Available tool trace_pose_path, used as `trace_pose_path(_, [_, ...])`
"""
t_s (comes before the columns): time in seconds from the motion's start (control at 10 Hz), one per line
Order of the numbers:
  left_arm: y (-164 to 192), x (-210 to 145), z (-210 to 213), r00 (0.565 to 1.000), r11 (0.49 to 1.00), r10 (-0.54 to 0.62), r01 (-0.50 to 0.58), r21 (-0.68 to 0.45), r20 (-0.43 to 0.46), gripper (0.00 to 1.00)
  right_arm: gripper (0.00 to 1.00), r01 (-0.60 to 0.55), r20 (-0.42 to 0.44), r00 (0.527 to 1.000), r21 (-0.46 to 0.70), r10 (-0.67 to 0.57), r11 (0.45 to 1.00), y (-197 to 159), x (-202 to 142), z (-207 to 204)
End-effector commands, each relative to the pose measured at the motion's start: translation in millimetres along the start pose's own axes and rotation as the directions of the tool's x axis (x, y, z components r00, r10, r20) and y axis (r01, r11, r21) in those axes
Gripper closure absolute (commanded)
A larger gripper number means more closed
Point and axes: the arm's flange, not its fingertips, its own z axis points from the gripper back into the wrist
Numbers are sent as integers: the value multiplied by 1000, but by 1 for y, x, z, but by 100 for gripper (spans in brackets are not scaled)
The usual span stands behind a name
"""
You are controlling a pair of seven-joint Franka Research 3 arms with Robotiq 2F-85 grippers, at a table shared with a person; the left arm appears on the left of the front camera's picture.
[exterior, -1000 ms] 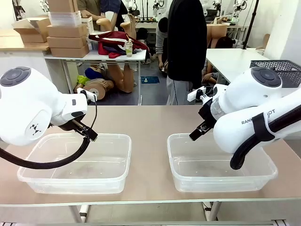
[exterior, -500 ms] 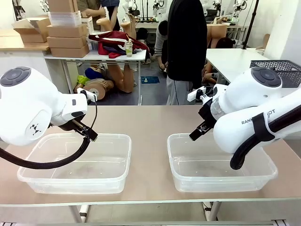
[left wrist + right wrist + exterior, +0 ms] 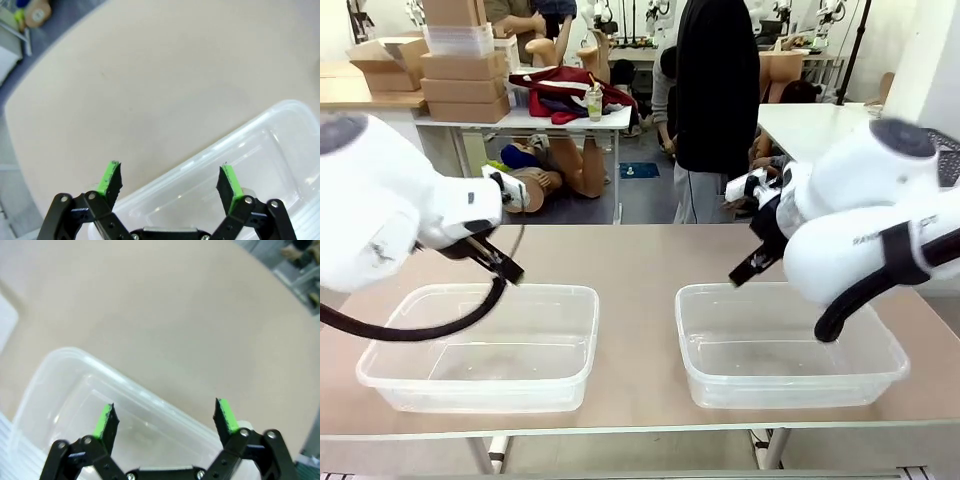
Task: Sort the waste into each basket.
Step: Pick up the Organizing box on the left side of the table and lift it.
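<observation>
Arms higher; tubs (image 3: pixel 480 345) seemingly empty.

Left basket (image 3: pixel 480 350), right basket (image 3: pixel 790 345): clear, colourless plastic. Surface (image 3: pixel 640 260): plain beige-tan, no pattern. Left arm (image 3: pixel 380 215), right arm (image 3: pixel 860 215): glossy white shells, black cables. Left claw (image 3: pixel 170 182): black links, bright green pads (image 3: pixel 108 177). Right claw (image 3: pixel 165 421): same black with green pads (image 3: pixel 225 415). Person (image 3: pixel 718 90) at far side: black top, grey trousers. Far-off cardboard boxes (image 3: pixel 460 75): brown. Cloth heap (image 3: pixel 565 92) behind: red and dark blue.
</observation>
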Motion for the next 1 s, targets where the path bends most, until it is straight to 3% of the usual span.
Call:
trace_pose_path(0.0, [17,-15,105,998,1000,-24,24,-7,54,0,0,67,87,994,-46,-63,997,4,-14,113])
trace_pose_path(0.1, [20,-29,137,993,997,-72,71,7,95,0,0,71,116,992,-143,-55,987,17,-33,145])
trace_pose_path(0.2, [18,-37,137,992,998,-69,69,1,102,0,0,50,104,994,-183,-31,982,29,-48,143])
trace_pose_path(0.3, [15,4,101,997,999,-34,33,24,72,0,0,45,97,995,-58,-39,997,-3,9,106])
trace_pose_path(0.4, [15,4,101,997,999,-34,33,24,72,0,0,49,128,991,-111,-35,993,4,4,149])
trace_pose_path(0.5, [21,-7,149,994,998,-48,45,32,103,0,0,58,155,981,340,-117,938,5,-4,125])
trace_pose_path(0.6, [29,-22,154,992,927,-17,62,-370,123,0,0,140,244,899,627,-363,766,-5,-25,141])
trace_pose_path(0.7, [55,-42,170,986,821,93,4,-572,141,0,0,203,234,786,776,-572,597,-22,-57,165])
trace_pose_path(0.8, [91,-66,191,953,614,243,-5,-789,184,0,0,224,199,664,867,-721,446,-44,-91,184])
trace_pose_path(0.9, [124,-94,211,891,466,406,-12,-885,202,0,0,247,121,559,920,-820,304,-69,-126,191])
